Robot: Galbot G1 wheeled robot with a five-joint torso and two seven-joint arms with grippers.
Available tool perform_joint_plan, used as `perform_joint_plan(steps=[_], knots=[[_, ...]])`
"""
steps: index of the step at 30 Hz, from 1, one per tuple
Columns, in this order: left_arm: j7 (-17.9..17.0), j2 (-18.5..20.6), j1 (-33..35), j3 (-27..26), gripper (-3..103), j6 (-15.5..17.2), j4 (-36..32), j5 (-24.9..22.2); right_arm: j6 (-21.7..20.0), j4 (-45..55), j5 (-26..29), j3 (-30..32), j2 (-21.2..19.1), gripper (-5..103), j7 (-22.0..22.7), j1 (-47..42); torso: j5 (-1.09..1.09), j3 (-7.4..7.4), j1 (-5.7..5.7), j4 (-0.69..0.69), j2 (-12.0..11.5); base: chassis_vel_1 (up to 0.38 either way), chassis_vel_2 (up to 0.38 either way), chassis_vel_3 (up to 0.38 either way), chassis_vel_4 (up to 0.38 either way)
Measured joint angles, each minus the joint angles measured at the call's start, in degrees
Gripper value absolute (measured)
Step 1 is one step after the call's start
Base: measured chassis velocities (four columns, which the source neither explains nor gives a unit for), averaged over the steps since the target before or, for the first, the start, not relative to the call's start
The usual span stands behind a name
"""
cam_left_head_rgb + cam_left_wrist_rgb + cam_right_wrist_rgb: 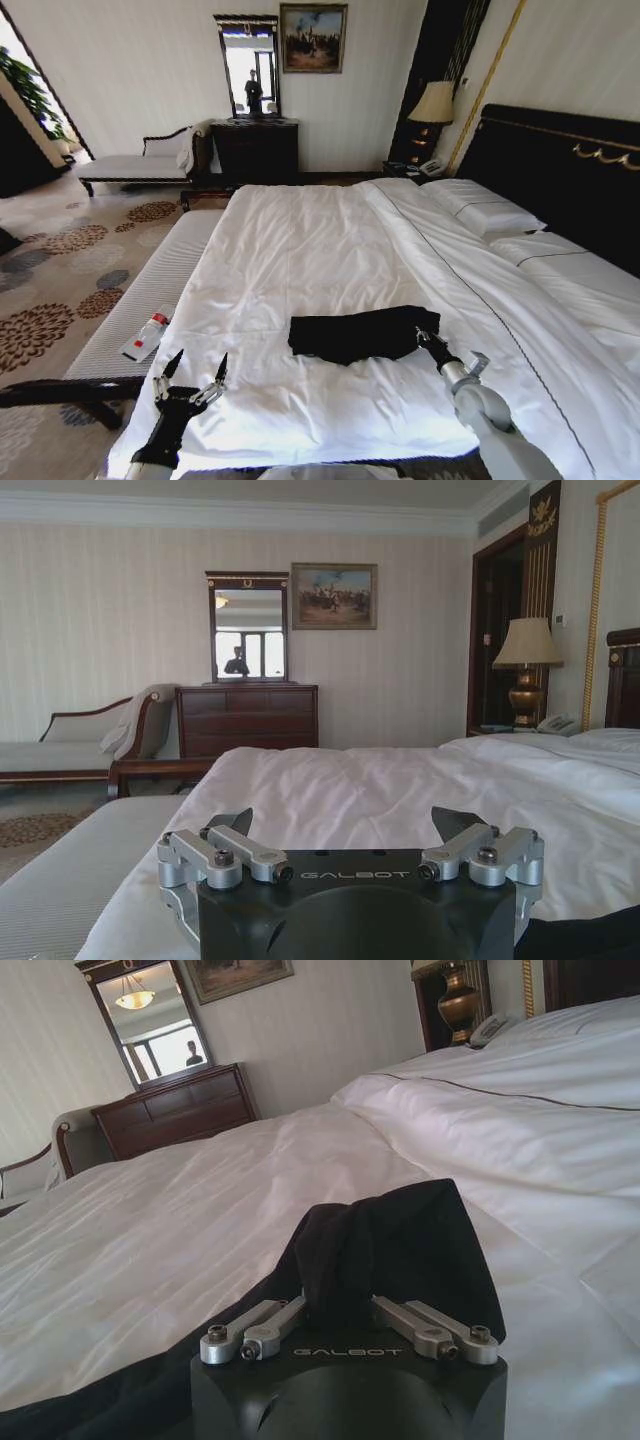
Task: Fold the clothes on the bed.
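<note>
mid-fold: right claw (428,338) pinching the right end of the black t-shirt (360,335) bunched toward the near long side of the bed (300,250), left claw (190,385) spread and idle nearby; next likely needs carrying that end across.

The black T-shirt (360,333) lies bunched in a long, rumpled strip on the white duvet, toward the near long side of the bed (300,250) and some way in from its foot edge, one end lifted into a small peak.
</note>
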Motion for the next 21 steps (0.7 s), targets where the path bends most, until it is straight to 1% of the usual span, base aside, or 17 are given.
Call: perform_joint_plan(steps=[4,5,10,11,16,17,21], knots=[[0.0,0.0,0.0,0.0,100,0.0,0.0,0.0,-0.6,3.5,-3.3,-2.1,0.9,7,1.1,-0.3,0.00,0.00,0.00,0.00,0.0,0.000,0.000,0.000,0.000],[0.0,0.0,0.0,0.0,100,0.0,0.0,0.0,-0.6,3.5,-3.3,-2.1,0.9,7,1.1,-0.3,0.00,0.00,0.00,0.00,0.0,0.000,0.000,0.000,0.000],[0.0,0.0,0.0,0.0,100,0.0,0.0,0.0,-0.4,7.0,-11.0,-5.7,0.7,7,1.3,-0.7,-0.01,0.00,0.00,0.00,0.0,0.000,0.000,0.000,0.000],[0.0,0.0,0.0,0.0,100,0.0,0.0,0.0,-0.4,7.0,-11.0,-5.7,0.7,7,1.3,-0.7,-0.01,0.00,0.00,0.00,0.0,0.000,0.000,0.000,0.000],[0.0,0.0,0.0,0.0,100,0.0,0.0,0.0,-1.5,7.8,-12.4,-10.3,1.7,7,2.7,1.7,-0.02,0.00,0.00,0.00,0.0,0.000,0.000,0.000,0.000],[0.0,0.0,0.0,0.0,100,0.0,0.0,0.0,-1.5,7.8,-12.4,-10.3,1.7,7,2.7,1.7,-0.02,0.00,0.00,0.00,0.0,0.000,0.000,0.000,0.000],[0.0,0.0,0.0,0.0,100,0.0,0.0,0.0,-3.1,6.4,-12.1,-14.8,3.6,7,4.6,5.6,-0.01,0.00,0.00,0.01,0.0,0.000,0.000,0.000,0.000]])
